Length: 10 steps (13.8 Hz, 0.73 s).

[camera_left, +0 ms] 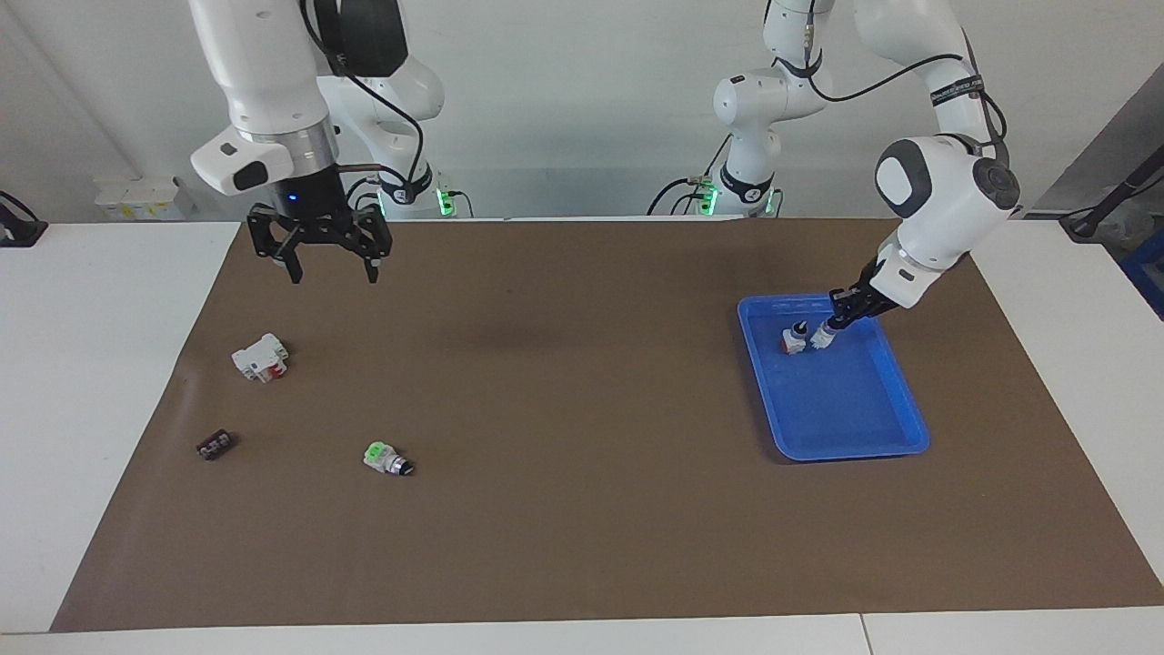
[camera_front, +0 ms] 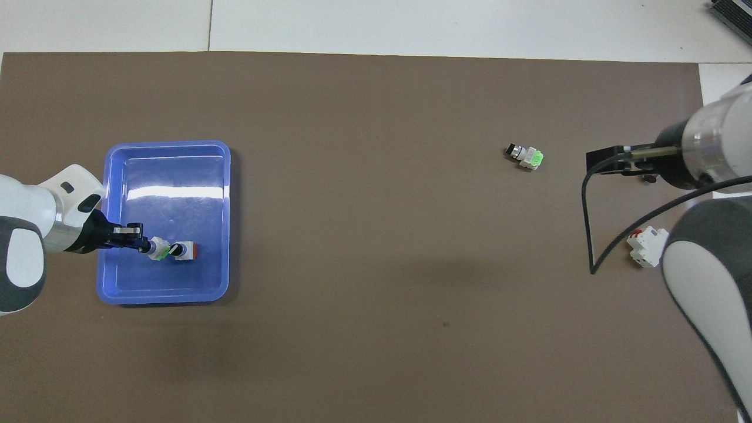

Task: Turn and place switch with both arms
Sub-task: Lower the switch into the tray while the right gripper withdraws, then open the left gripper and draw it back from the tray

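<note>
The switch (camera_left: 821,337) (camera_front: 157,248), whitish with a faint green rear block, hangs low inside the blue tray (camera_left: 896,446) (camera_front: 167,145). My left gripper (camera_left: 833,325) (camera_front: 141,244) is shut on its knob end and holds it tilted, block downward. It sits right beside a black-knobbed switch with a red base (camera_left: 793,341) (camera_front: 185,251) that stands in the tray. My right gripper (camera_left: 332,271) hangs open and empty, high over the brown mat at the right arm's end of the table.
A bright green switch (camera_left: 386,458) (camera_front: 527,157), a white and red block (camera_left: 261,357) (camera_front: 646,247) and a small black part (camera_left: 215,445) lie on the brown mat (camera_left: 582,409) toward the right arm's end.
</note>
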Each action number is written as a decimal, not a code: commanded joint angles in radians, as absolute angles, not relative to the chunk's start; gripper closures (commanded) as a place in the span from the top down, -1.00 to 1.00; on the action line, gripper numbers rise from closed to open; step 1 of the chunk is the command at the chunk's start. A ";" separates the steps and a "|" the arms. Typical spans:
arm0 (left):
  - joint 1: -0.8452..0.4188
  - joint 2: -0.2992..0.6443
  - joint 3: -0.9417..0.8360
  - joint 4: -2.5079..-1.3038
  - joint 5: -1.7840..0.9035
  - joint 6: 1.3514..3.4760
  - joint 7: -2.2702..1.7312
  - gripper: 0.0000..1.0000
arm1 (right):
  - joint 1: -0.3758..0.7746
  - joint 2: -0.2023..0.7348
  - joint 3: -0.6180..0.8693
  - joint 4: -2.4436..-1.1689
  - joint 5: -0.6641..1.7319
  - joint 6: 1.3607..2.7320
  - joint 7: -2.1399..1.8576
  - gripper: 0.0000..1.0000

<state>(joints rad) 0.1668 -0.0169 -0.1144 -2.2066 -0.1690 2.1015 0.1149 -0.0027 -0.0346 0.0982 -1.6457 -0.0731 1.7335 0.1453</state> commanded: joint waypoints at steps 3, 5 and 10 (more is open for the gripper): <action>0.163 -0.048 -0.120 -2.249 -0.150 2.210 0.192 -0.14 | -0.012 -0.041 -0.017 -1.557 0.020 1.529 0.160 1.00; 0.163 -0.037 -0.118 -2.218 -0.150 2.230 0.190 0.38 | -0.026 -0.049 -0.017 -1.575 0.014 1.534 0.150 1.00; 0.137 -0.099 -0.120 -2.161 -0.150 2.197 0.190 0.97 | -0.018 -0.066 -0.009 -1.609 0.003 1.558 0.133 1.00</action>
<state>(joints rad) 0.1566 -0.0353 -0.1273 -2.1550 -0.1687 2.2156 0.1862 -0.0149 -0.0567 -0.0141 -1.5981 -0.0044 1.5348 0.1460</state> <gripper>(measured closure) 0.216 0.000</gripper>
